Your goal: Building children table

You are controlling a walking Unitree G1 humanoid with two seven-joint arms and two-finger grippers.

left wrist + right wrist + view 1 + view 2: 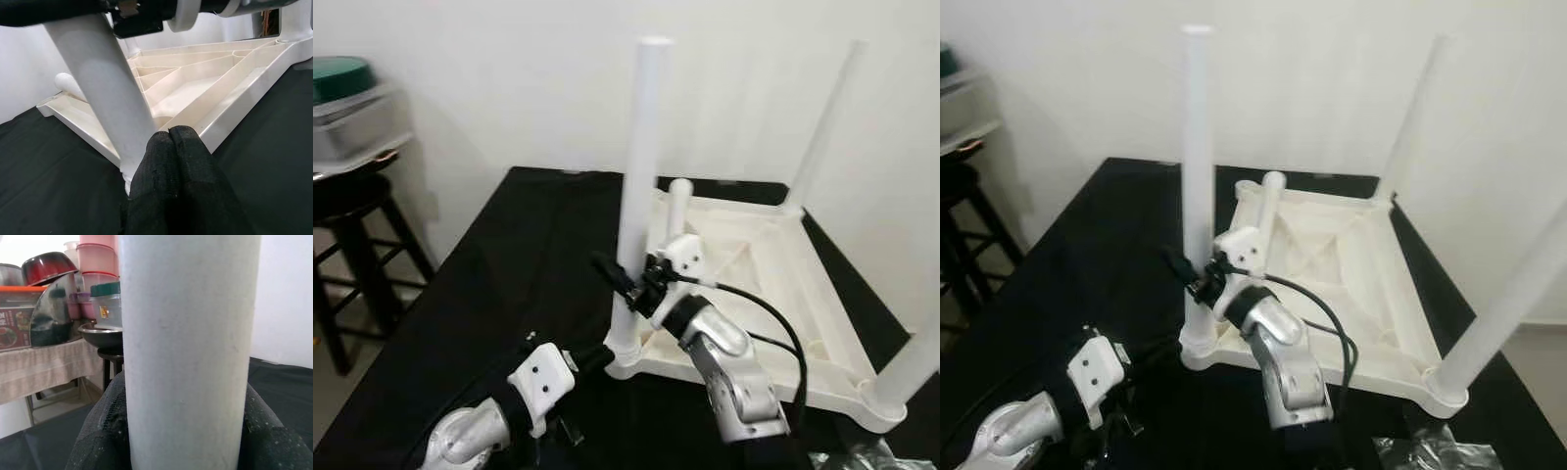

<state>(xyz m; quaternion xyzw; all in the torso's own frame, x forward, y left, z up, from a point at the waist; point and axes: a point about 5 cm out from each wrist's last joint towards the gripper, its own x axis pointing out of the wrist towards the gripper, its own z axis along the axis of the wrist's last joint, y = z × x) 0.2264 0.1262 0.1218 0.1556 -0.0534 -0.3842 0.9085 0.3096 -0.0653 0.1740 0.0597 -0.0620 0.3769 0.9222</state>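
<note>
A white plastic children's table (759, 245) lies upside down on a black cloth. Three long white legs stand up from its corners. My right gripper (625, 279) is shut on the lower part of the near-left leg (641, 147). In the right wrist view its black fingers (98, 431) press both sides of that leg (188, 333). My left gripper (594, 359) is shut, with its fingertips (173, 142) touching the table's corner at the base of the same leg. A fourth leg (678, 208) leans at the far left corner, lower than the others.
A black stool (347, 211) holding stacked containers and bowls (352, 108) stands left of the cloth-covered surface. A white wall is close behind. Crumpled clear plastic (862, 455) lies at the near right. The far right leg (822, 127) and near right leg (920, 362) rise high.
</note>
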